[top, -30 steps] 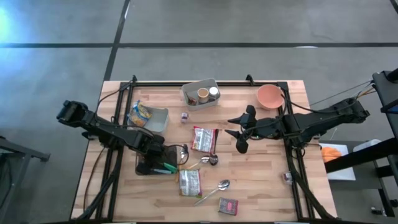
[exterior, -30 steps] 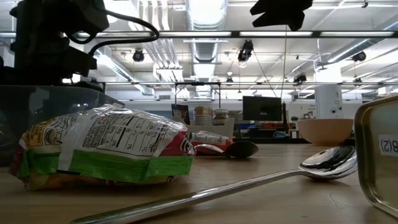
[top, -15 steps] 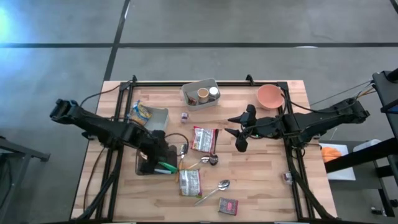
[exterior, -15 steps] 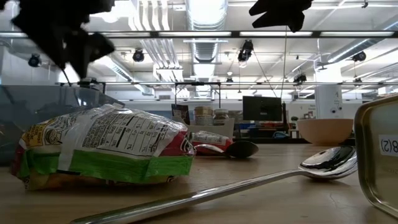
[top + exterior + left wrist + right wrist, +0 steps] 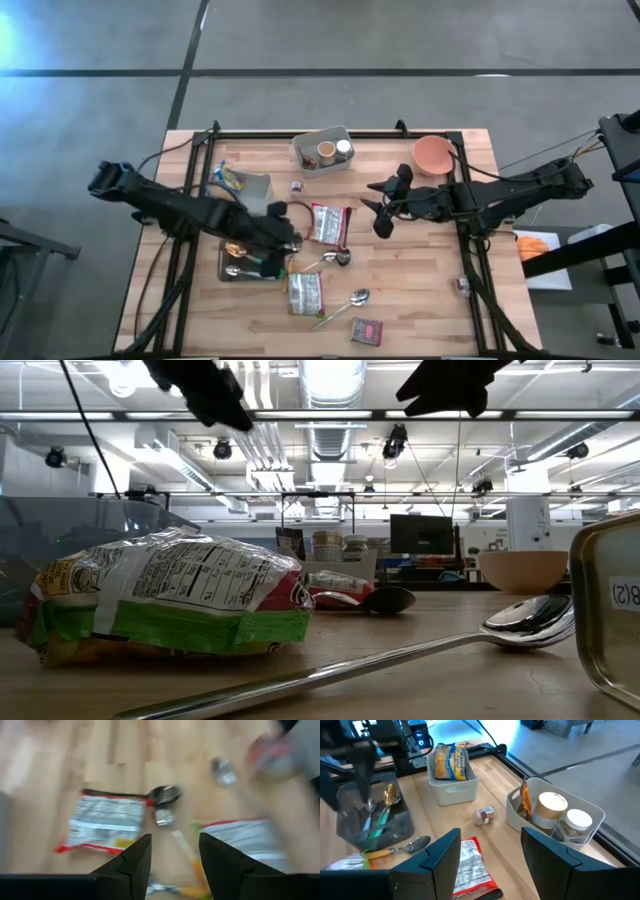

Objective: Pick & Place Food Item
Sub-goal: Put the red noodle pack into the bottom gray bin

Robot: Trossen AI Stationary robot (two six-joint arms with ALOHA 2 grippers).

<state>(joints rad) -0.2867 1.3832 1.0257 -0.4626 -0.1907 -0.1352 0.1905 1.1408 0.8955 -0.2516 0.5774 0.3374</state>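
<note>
Left gripper [image 5: 290, 240]: fingers parted, nothing between them, now shifted off the cutlery tray toward the table's middle.
Detail: a second ago it hung over the clear cutlery tray [image 5: 232, 268]; it now sits above bare wood just beside the red-edged snack packet [image 5: 328, 224], with a second packet [image 5: 305, 293] and spoons [image 5: 345, 304] near. Likely lining up a pick of the red-edged packet. Right gripper [image 5: 381, 212]: fingers apart, empty, raised beside that packet, little moved. White bin holding a yellow packet [image 5: 240, 187] at the left.
</note>
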